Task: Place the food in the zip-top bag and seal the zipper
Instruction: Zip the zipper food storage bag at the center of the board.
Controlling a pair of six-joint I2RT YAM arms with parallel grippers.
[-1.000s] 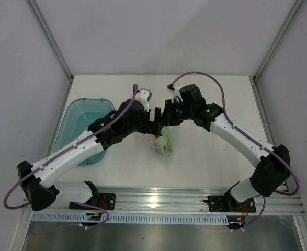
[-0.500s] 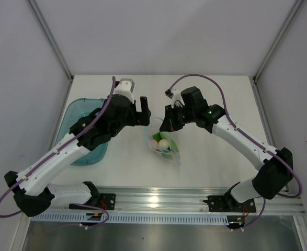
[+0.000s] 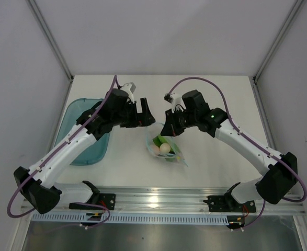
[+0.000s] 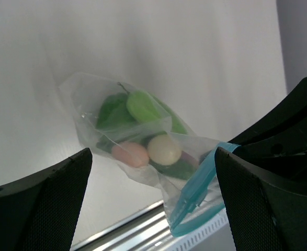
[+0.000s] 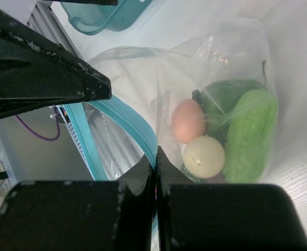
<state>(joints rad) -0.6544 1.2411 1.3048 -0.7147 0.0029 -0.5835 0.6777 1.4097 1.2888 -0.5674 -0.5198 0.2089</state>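
table: white table (image 3: pixel 221 99), flat, carries everything below.
left arm: white and black left arm (image 3: pixel 69 151) reaches up and inward, crossing over the tray.
right arm: white and black right arm (image 3: pixel 247 144) mirrors it from the other side; both wrists end near table centre.
tray: translucent blue rounded rectangular tray (image 3: pixel 90 152) sits at the left side of the table, well apart from the bag; one corner of it shows in the right wrist view (image 5: pixel 106 13).
left gripper: left gripper (image 3: pixel 144 116) has its jaws spread wide and grips nothing. In its wrist view (image 4: pixel 153 152) the bag shows in the gap between the fingers, touching neither.
right gripper: right gripper (image 5: pixel 156 151) has its jaws pressed together, pinching the bag at its mouth edge on the teal strip; in the top view (image 3: pixel 166 128) it is just above the bag.
bag: clear crinkly zip-top bag (image 3: pixel 166 149) is at table centre between the two grippers, mouth end lifted by the right gripper. Can't tell whether the bottom rests on the table.
zipper: teal-blue zipper strip (image 5: pixel 127 123) shows as two tracks that run apart in the right wrist view, so the mouth is not sealed there; it is bunched near the right finger in the left wrist view (image 4: pixel 195 193).
food: toy food pieces (image 3: pixel 162 145) are all inside the bag at its lower end.
pieces seen: long light green piece (image 5: pixel 252 136), dark green piece (image 5: pixel 224 97), pink egg shape (image 5: pixel 187 121), cream ball (image 5: pixel 204 156), all packed touching.
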